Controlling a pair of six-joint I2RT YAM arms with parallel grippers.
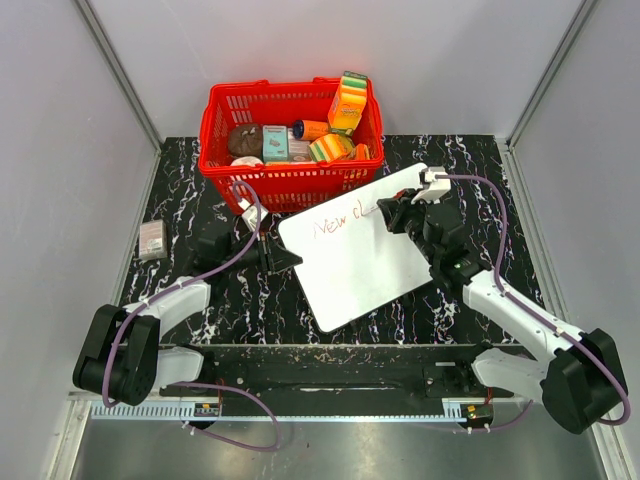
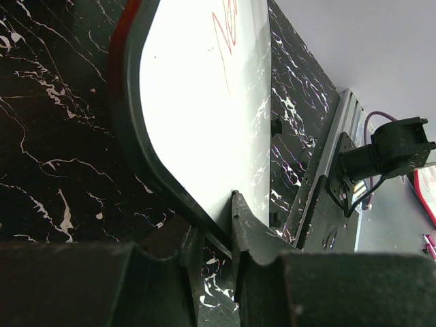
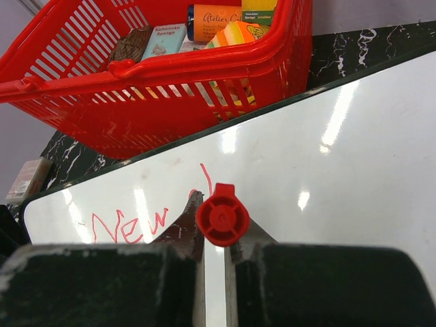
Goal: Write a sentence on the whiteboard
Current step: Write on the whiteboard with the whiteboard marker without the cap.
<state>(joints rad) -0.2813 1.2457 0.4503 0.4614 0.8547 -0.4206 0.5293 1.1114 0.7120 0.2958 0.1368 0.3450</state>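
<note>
Left gripper (image 2: 216, 221) pinches the whiteboard's (image 1: 360, 255) edge, right gripper (image 1: 390, 213) pinches the marker (image 3: 223, 215); the sentence (image 1: 340, 220) reads barely beyond "New", the rest unwritten.

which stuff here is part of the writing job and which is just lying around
Part of the job:
- large flat glossy white whiteboard, edge clamped by the left gripper
- thin red handwritten sentence, just past "New" so far
- red marker, pinched in the right gripper

Just lying about:
- red plastic basket holding sponges
- small pale flat packet, far left
</note>
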